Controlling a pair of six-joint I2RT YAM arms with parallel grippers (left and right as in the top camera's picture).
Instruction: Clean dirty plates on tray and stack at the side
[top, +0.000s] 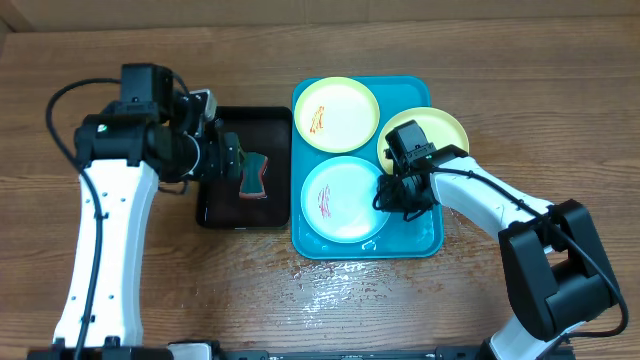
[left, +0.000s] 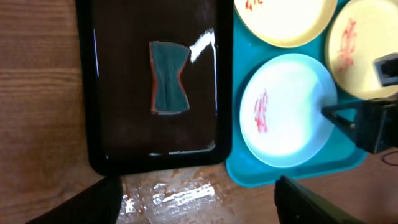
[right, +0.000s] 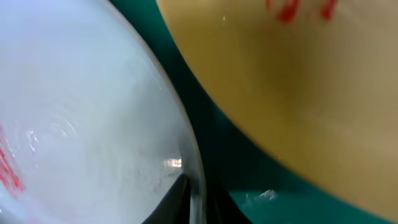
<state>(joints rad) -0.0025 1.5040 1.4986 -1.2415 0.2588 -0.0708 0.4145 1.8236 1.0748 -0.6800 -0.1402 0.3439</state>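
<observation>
The turquoise tray (top: 415, 238) holds three plates. A yellow-green plate (top: 335, 113) with red streaks lies at its far left. A second yellow-green plate (top: 432, 130) lies at the far right, over the rim. A teal-rimmed plate (top: 340, 198) with a red streak lies at the near side. My right gripper (top: 388, 195) is shut on the teal plate's right rim; the right wrist view shows both fingers (right: 196, 199) pinching that rim (right: 81, 124). My left gripper (top: 232, 158) is open and empty (left: 196, 208), above the black tray.
A smaller black tray (top: 215, 215) sits left of the turquoise tray, with a green and orange sponge (top: 255, 175) lying in it, seen too in the left wrist view (left: 168, 78). A wet patch (top: 340, 280) shines on the wooden table in front of the trays.
</observation>
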